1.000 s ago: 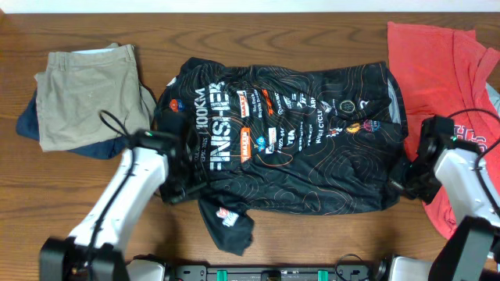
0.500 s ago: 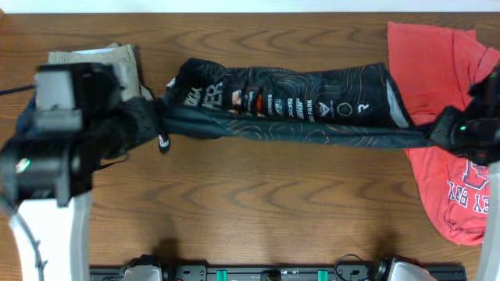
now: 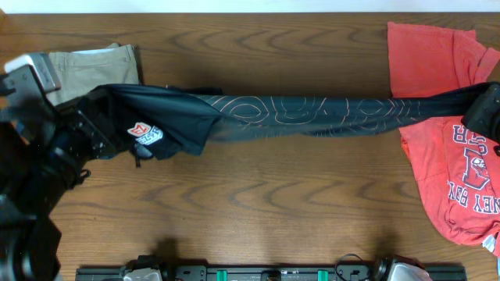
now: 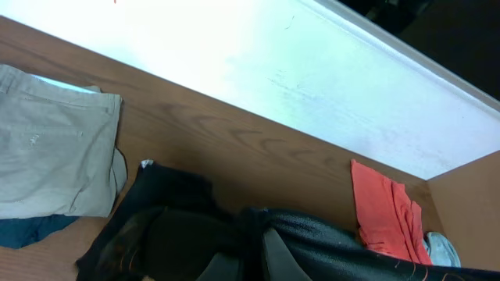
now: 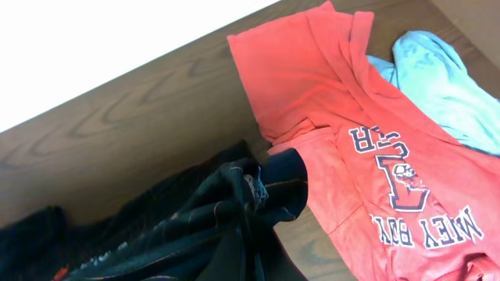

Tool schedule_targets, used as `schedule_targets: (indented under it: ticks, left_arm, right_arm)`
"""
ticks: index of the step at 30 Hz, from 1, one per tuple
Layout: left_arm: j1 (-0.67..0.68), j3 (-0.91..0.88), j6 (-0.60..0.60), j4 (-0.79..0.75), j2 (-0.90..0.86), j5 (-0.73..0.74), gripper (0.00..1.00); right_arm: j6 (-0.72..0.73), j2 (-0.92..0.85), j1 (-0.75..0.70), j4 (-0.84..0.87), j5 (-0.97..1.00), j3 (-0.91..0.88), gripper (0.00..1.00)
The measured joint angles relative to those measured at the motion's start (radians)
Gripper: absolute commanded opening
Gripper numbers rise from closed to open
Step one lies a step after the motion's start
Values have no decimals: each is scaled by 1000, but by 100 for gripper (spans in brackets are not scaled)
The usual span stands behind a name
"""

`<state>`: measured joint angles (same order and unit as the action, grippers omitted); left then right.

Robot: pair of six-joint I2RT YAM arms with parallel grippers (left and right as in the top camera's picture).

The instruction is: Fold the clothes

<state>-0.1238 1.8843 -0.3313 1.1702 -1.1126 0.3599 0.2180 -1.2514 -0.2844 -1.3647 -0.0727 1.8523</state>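
The brown wood-grain tabletop carries everything but the lifted jersey, with a white wall along its far edge in both wrist views. Above its far half the black jersey is drawn out into one long, narrow band running left to right, pale contour lines showing along its middle. It is wider and hangs in a loose fold at the left, and its right end passes over the edge of the red T-shirt. That T-shirt lies spread flat at the right side of the tabletop, with dark lettering on its near part. The khaki shorts lie at the far left, just behind the jersey's left end. The left end effector is a dark, blurred mass there, and in the left wrist view its fingers are closed with jersey cloth bunched between and around them. The right end effector sits at the right edge above the red T-shirt. In the right wrist view it is likewise clamped on gathered black cloth, the fingertips mostly buried in it. A light blue garment lies beside the red T-shirt at the far right. A navy garment peeks out from under the shorts. A small white, red and blue logo patch shows on the jersey's hanging left fold.
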Motion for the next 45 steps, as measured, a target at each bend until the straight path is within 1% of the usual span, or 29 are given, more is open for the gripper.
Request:
schedule_targets:
  ticks: [5,9,13,15,16,17,18,19,23,25,28,30,32,33,35,38,45]
  left_arm:
    - [0,2,3,-23,-132,1,6]
    - [8,1,34,-123,-292,6,6]
    - [25,0,61,-319,-443,9,6]
    - [29,-2,66,-437,-496,10,6]
    - [30,-3,65,-522,-523,10,6]
    - [30,-5,54,-604,-544,8,6]
    - [30,-5,47,-640,-554,7,6]
    - [30,-8,31,-713,-566,6,6]
    - [31,-11,-29,-965,-582,-12,6]
    - [31,-3,-55,-1063,-580,-30,6]
    - [32,40,-74,-1107,-580,-64,6]
    - [32,80,-82,-1104,-579,-79,6]
    - [32,110,-83,-1077,-573,-86,6]
    - [33,117,-82,-1050,-566,-88,6]
    - [33,128,-80,-945,-547,-95,6]
    - [32,137,-75,-725,-528,-97,6]
    - [27,115,-48,-105,-532,-32,6]
  right_arm:
    - [-41,-91,1,34,-54,0,1]
    - [-56,-204,26,124,-83,0,1]
    - [-66,-320,56,333,-99,-2,1]
    - [-59,-380,69,486,-105,-3,1]
    - [-47,-404,75,558,-110,-3,1]
    - [-33,-428,79,629,-111,-3,1]
    - [-21,-440,80,683,-112,-3,1]
    - [1,-452,84,755,-114,-5,1]
    - [77,-457,85,998,-119,-5,1]
    - [104,-447,84,1077,-119,0,1]
    - [135,-426,77,1108,-113,23,1]
    - [143,-414,66,1098,-111,38,1]
    - [145,-396,53,1046,-101,53,1]
    - [144,-389,52,1014,-92,55,1]
    - [133,-379,52,912,-67,62,1]
    - [101,-378,52,729,-35,64,1]
    - [55,-418,52,249,5,61,1]
